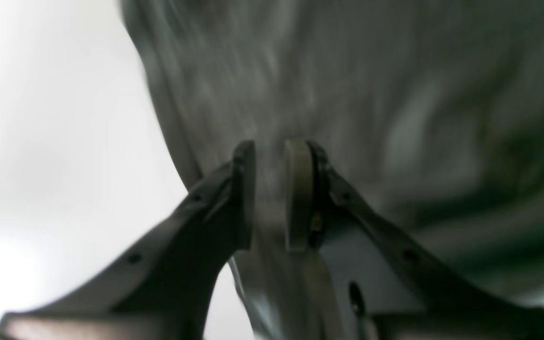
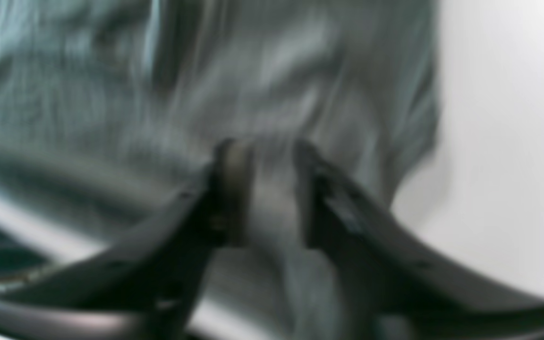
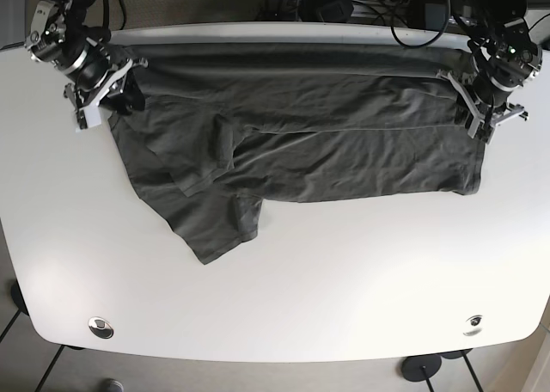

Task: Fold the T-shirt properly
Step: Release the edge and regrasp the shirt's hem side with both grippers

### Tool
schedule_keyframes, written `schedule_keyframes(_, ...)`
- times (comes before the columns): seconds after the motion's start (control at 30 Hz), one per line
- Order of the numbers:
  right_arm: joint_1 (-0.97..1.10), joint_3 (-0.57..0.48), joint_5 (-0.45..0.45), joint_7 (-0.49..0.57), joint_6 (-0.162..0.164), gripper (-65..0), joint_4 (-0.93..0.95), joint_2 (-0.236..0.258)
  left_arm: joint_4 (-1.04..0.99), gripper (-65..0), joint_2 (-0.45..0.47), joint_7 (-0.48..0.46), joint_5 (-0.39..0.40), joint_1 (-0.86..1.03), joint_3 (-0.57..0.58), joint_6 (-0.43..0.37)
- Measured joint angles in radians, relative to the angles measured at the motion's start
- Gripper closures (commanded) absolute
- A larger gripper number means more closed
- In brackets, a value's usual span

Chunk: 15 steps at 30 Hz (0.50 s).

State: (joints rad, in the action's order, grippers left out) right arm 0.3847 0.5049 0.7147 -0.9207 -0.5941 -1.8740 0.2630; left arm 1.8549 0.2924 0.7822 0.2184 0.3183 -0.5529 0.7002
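The dark grey T-shirt lies spread along the far edge of the white surface, each side beneath empty, slightly open fingers: left gripper, right gripper.

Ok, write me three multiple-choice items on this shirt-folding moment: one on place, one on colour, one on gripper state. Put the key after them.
1. Where does the loose sleeve of the T-shirt lie in the base view?
A. Toward the table's near edge, on that view's left
B. Hanging off the far edge
C. Under the right-hand arm

2. What colour is the shirt?
A. White
B. Dark grey
C. Red

3. What is the left gripper doing?
A. Open above bare table
B. Slightly open above the shirt
C. Holding a hanger

Key: 1 A, the sleeve juts down-left from the body. 2 B, every view shows dark grey cloth. 3 B, nothing is between its slightly open pads; the right gripper is empty likewise.
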Motion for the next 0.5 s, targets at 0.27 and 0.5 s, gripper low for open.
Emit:
schedule_keyframes(0.27, -0.415, -0.002, -0.142, -0.003, -0.004, -56.1, 0.397, 0.002, -0.08, -32.9, -0.001, 0.138, 0.007, -0.206, 0.003, 0.0)
schedule_keyframes(0.5, -0.716, 0.003, -0.483, 0.131, -0.095, -56.1, 0.808, -0.026, -0.185, -32.5, -0.003, 0.137, 0.001, -0.347, 0.013, 0.0)
